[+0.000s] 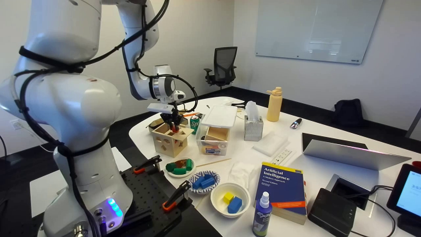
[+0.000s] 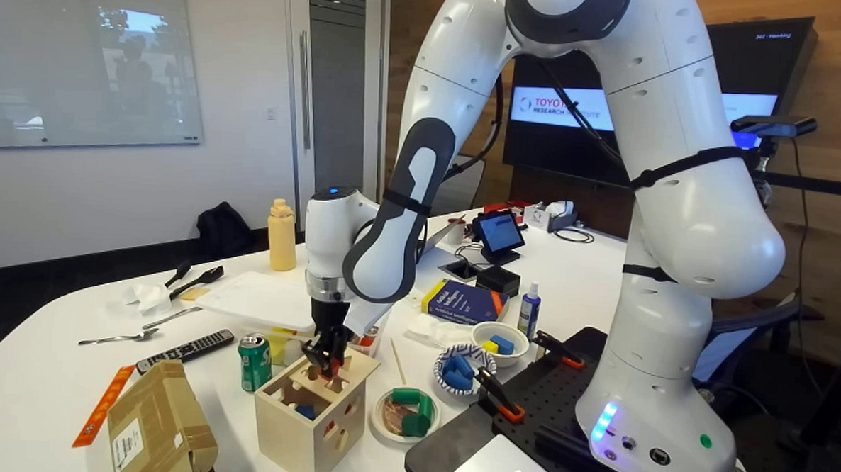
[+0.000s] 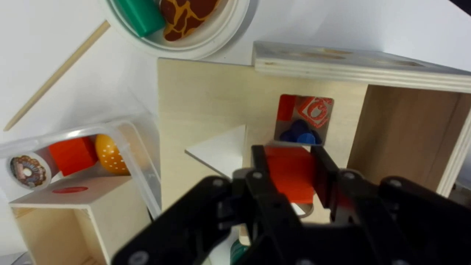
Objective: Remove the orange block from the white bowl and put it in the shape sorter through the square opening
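— Orange block (image 3: 292, 175), one. How is it listed in the wrist view?

— Held in the gripper (image 3: 289, 151), narrowed to the orange block's width, two opposite sides clasped, over the shape sorter (image 3: 198, 97), just beside the square opening (image 3: 304, 119). Presumed wooden: light, stiff, hardly fragile, perhaps slick; best gripped high across flat sides, lower end left free. Contact with the shape sorter cannot be told.

— And in an exterior view?

— White bowl (image 1: 217, 196), near right; yellow block (image 1: 228, 197) and blue block (image 1: 235, 204) contained. Orange block mostly covered, shown as a red patch, far and left.

— What else is obscured?

— In an exterior view, near left: blue piece (image 2: 306, 411), cut off by the shape sorter's wall; the orange block's lower end is hardly made out.
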`<state>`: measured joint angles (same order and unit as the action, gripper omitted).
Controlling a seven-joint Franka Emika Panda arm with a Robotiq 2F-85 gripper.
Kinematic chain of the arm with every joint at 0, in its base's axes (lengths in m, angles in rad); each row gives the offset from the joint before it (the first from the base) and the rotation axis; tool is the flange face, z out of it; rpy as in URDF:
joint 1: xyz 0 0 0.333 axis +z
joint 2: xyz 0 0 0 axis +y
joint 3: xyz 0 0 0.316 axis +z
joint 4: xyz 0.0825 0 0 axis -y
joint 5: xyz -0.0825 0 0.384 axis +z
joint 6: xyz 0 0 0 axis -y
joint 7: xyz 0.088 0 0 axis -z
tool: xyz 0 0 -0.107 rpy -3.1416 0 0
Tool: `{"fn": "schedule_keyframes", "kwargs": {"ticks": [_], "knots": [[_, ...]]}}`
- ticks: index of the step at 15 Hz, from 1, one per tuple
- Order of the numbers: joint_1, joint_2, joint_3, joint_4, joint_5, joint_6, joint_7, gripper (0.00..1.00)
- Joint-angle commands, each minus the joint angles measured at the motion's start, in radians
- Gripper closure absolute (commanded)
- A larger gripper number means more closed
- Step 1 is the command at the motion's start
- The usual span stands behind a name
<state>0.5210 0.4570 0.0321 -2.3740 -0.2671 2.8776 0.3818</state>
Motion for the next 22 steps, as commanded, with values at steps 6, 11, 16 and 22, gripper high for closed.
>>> {"fn": "schedule_keyframes", "kwargs": {"ticks": [6,11,16,22], "knots": [[0.068,-0.022,-0.062,-0.028,-0.002,-0.037,0.045,0.92],[0.095,-0.048,-0.074,-0.060,-0.003,-0.061,0.068,0.92],[0.092,-0.064,-0.058,-0.088,0.005,-0.058,0.071,0.92],[0.089,-0.049,-0.043,-0.079,0.011,-0.041,0.068,0.92]]}}
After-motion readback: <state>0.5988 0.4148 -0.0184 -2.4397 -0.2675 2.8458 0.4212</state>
